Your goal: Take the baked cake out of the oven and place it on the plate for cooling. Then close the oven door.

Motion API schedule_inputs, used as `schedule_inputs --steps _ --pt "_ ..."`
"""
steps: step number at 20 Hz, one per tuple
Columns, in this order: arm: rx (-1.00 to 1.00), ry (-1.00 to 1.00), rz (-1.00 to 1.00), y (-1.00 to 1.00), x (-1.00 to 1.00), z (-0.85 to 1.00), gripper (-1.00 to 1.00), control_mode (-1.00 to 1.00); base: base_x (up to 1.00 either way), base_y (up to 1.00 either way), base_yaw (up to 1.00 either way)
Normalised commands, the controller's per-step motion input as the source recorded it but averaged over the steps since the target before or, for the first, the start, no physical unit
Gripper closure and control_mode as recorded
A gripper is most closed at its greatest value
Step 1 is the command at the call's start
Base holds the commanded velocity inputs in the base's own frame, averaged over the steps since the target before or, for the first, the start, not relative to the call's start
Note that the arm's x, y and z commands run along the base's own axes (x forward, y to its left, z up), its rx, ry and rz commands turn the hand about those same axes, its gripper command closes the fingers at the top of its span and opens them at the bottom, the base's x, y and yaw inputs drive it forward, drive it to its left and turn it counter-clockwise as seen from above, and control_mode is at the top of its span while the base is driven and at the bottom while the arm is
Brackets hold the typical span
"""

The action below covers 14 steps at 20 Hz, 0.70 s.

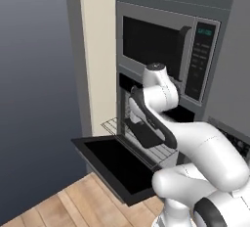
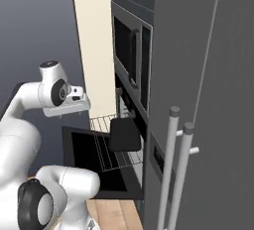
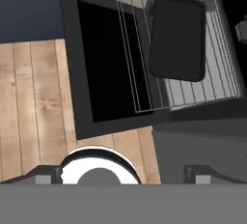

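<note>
1. The oven (image 1: 128, 104) sits below the microwave (image 1: 166, 45), and the oven door (image 3: 103, 63) is dropped fully open, lying flat and level out from the cavity over the wooden floor (image 3: 34, 102).
2. A wire rack (image 3: 193, 90) is pulled out of the oven and overhangs the inner edge of the oven door. On the rack rests a dark, flat, rounded-rectangle tray (image 3: 177, 37), seen also in the right base view (image 2: 124, 135). No cake can be made out on it; if the cake is there, it is too dark to tell apart from the tray.
3. The gripper (image 3: 123, 172) hangs above the oven door and the rack, looking down on them, well apart from the tray. Only the tips show at the bottom of the hand view, set wide with nothing between them, so it reads as spread and empty.
4. Handling judgement: the tray looks thin, stiff and smooth, probably light but slippery on its broad face. A cake would be soft and crumbly, so squeezing it directly risks damage.
5. The best hold is likely the tray's rim on the edge nearest the oven door, pinched across its thickness and kept level while lifting off the rack.
</note>
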Motion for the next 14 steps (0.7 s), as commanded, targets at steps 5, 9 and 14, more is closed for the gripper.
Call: schedule_inputs --steps 5,9,14 --pt "0.0 0.15 -0.01 0.17 0.17 -0.28 -1.0 -1.0 0.14 -0.03 -0.06" --pt "-0.06 0.2 0.0 0.87 0.83 -0.51 -1.0 -1.0 0.0 0.0 0.0" --pt "-0.09 0.23 0.0 0.73 0.81 -0.79 -1.0 -1.0 0.0 0.0 0.0"
